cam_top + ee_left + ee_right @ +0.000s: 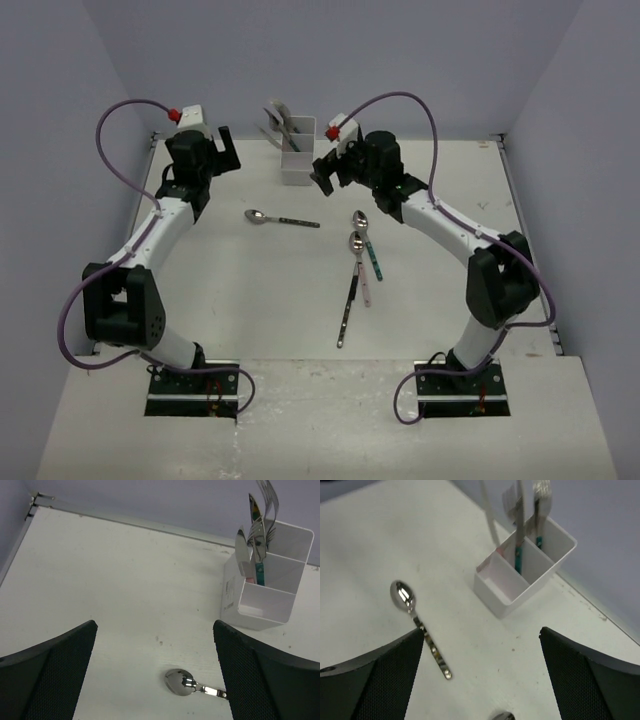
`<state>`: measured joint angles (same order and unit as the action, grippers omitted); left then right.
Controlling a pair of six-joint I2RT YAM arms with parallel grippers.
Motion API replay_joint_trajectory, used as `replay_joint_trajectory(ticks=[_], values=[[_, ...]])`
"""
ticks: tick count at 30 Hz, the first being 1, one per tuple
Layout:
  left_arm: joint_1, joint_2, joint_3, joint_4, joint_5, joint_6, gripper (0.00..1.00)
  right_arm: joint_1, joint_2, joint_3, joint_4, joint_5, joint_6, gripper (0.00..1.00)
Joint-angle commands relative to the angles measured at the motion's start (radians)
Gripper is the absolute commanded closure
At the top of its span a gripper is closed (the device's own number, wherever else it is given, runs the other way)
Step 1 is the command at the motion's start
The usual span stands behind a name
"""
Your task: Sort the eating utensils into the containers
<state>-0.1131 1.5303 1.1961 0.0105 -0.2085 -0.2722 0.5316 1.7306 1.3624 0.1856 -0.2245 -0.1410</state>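
Observation:
The white compartmented holder [297,152] stands at the back centre with several utensils upright in its rear compartments; its near compartment looks empty [502,582]. It also shows in the left wrist view [260,597]. A dark-handled spoon [280,219] lies left of centre and shows in both wrist views [182,682] [415,620]. A teal-handled spoon [366,235], a pink-handled spoon [360,265] and a black-handled utensil [347,310] lie at centre. My left gripper [228,150] [155,630] is open and empty, left of the holder. My right gripper [325,175] [482,632] is open and empty, just right of the holder.
The table's back edge with its metal strip [125,522] runs behind the holder, against the grey wall. Another spoon's bowl [500,715] peeks in at the bottom of the right wrist view. Purple cables [120,120] loop above both arms.

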Motion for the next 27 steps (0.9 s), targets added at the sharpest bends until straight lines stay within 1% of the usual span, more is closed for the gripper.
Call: replay_joint_trajectory(ticks=[1,2,3,4,5,7,9,10,11,12,13,14,15,16,17,18,20,22,23,24,26,27], values=[[0.007,-0.004,-0.027,-0.044,0.024,-0.067,0.0,0.034,0.116,0.183,-0.286,-0.177,-0.241,0.01],[0.007,-0.018,-0.033,-0.038,0.02,-0.07,0.0,0.042,0.16,0.238,-0.381,-0.202,-0.25,0.01],[0.007,-0.022,-0.042,-0.04,0.012,-0.073,0.0,0.057,0.205,0.298,-0.415,-0.216,-0.244,0.01],[0.007,-0.028,-0.047,-0.04,-0.002,-0.071,0.0,0.067,0.289,0.402,-0.454,-0.228,-0.247,0.01],[0.007,-0.032,-0.049,-0.041,-0.008,-0.07,0.0,0.076,0.326,0.446,-0.516,-0.225,-0.247,0.01],[0.007,-0.044,-0.052,-0.046,-0.025,-0.07,0.0,0.111,0.386,0.538,-0.552,-0.159,-0.239,0.01],[0.007,-0.053,-0.058,-0.046,-0.038,-0.067,0.0,0.119,0.454,0.573,-0.59,-0.153,-0.236,0.01],[0.007,-0.053,-0.058,-0.047,-0.046,-0.064,0.0,0.123,0.475,0.627,-0.612,-0.15,-0.218,0.01],[0.007,-0.055,-0.056,-0.044,-0.048,-0.058,0.0,0.125,0.498,0.662,-0.671,-0.148,-0.204,0.01],[0.007,-0.053,-0.055,-0.044,-0.052,-0.049,0.0,0.126,0.556,0.708,-0.707,-0.145,-0.192,0.01],[0.007,-0.053,-0.055,-0.043,-0.063,-0.044,0.0,0.131,0.595,0.827,-0.754,-0.138,-0.166,0.01],[0.007,-0.052,-0.055,-0.038,-0.069,-0.039,0.0,0.134,0.637,0.896,-0.852,-0.095,-0.143,0.01],[0.007,-0.05,-0.05,-0.037,-0.075,-0.03,0.0,0.142,0.726,0.973,-0.897,-0.07,-0.115,0.01],[0.007,-0.047,-0.049,-0.035,-0.087,-0.027,0.0,0.146,0.766,1.095,-0.938,-0.052,-0.07,0.01],[0.007,-0.045,-0.046,-0.034,-0.092,-0.018,0.0,0.157,0.796,1.127,-0.983,-0.027,-0.052,0.01],[0.007,-0.045,-0.046,-0.032,-0.104,-0.015,0.0,0.163,0.813,1.118,-0.983,-0.015,-0.028,0.01],[0.007,-0.047,-0.043,-0.032,-0.115,-0.006,0.0,0.174,0.801,1.058,-0.954,0.014,-0.008,0.01],[0.007,-0.047,-0.046,-0.033,-0.13,0.001,0.0,0.188,0.811,1.037,-0.969,0.034,0.02,0.01],[0.007,-0.05,-0.049,-0.034,-0.134,0.002,0.0,0.191,0.828,1.053,-1.018,0.056,0.04,0.12],[0.007,-0.05,-0.05,-0.034,-0.134,0.004,0.0,0.192,0.849,1.113,-1.049,0.065,0.075,0.19],[0.007,-0.055,-0.056,-0.029,-0.134,0.005,0.0,0.192,0.891,1.152,-1.113,0.083,0.087,0.28],[0.007,-0.055,-0.059,-0.03,-0.134,0.007,0.0,0.197,0.889,1.15,-1.118,0.074,0.068,0.28]])
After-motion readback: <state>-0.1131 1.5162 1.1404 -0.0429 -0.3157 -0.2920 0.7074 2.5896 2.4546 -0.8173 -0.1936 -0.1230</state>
